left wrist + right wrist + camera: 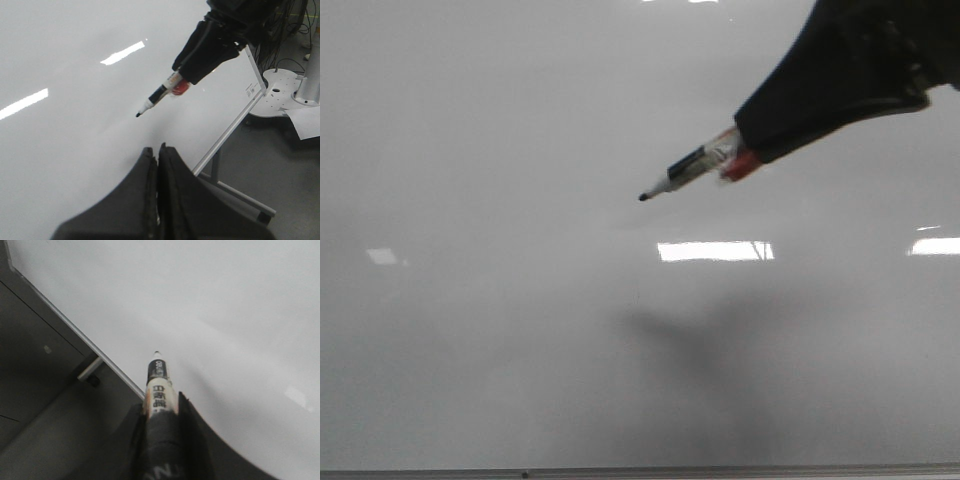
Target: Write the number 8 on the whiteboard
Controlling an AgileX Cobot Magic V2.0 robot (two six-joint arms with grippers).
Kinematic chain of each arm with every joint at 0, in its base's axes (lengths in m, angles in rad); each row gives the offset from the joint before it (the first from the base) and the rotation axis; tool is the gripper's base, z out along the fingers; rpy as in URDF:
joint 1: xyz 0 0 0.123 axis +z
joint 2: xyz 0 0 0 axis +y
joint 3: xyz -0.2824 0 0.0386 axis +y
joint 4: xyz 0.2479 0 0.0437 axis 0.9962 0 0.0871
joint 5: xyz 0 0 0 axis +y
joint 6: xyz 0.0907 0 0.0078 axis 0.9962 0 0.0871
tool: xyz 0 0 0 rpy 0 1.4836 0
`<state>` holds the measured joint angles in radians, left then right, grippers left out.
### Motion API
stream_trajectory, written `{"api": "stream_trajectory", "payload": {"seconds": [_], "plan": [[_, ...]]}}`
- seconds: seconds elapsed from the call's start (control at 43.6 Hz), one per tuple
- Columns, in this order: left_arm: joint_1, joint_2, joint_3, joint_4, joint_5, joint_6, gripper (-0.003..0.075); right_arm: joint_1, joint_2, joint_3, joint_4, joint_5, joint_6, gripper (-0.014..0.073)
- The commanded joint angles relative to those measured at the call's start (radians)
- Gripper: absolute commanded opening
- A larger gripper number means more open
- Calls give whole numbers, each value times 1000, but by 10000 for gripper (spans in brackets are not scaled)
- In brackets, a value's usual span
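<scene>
A: Where is the number 8 on the whiteboard (520, 330)?

B: No stroke of it shows in any view. The board's surface is blank, pale grey and glossy, with bright rectangular light reflections (715, 250) across it and a thin metal bottom edge (640, 471) in the front view.

A: And the marker (692, 168)?

B: The right end effector (760, 140) is clamped on it, tip pointing down-left towards the board's middle. The tip is clear of the surface. A soft shadow (690, 340) lies on the board below it.

A: Any writing on the marker?

B: The right wrist view shows a black band and a white label with dark print on the barrel (159, 385), too blurred to read. The front view adds a red part (741, 166) at the fingers.

A: The left end effector (158, 165)?

B: Seen only in its own wrist view: jaws pressed together, nothing between them, near the board's lower part.

A: What else does that view give?

B: The board's right edge with a small unreadable label (250, 90), its grey stand leg (235, 192), a white robot base (287, 92) on the grey floor, and cables (290, 25) behind.
</scene>
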<state>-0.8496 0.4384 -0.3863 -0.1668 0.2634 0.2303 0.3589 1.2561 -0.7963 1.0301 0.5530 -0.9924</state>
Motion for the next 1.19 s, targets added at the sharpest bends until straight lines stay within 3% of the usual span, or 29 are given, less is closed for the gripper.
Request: {"api": "stream_trajectory", "payload": {"seconds": [0.0,0.161,0.39,0.757,1.17], "plan": [[3,3,-27,-15,-88,-10,-20,-6,65,-108,174,26,-121,-67],[3,3,-27,-15,-88,-10,-20,-6,215,-236,345,53,-220,-67],[3,3,-27,-15,-86,-10,-21,-5,364,-344,417,23,-254,-67],[3,3,-27,-15,-86,-10,-20,35,430,-340,373,-34,-268,-67],[3,3,-27,-15,-84,-10,-20,-74,362,-189,365,-24,-300,-67]]}}
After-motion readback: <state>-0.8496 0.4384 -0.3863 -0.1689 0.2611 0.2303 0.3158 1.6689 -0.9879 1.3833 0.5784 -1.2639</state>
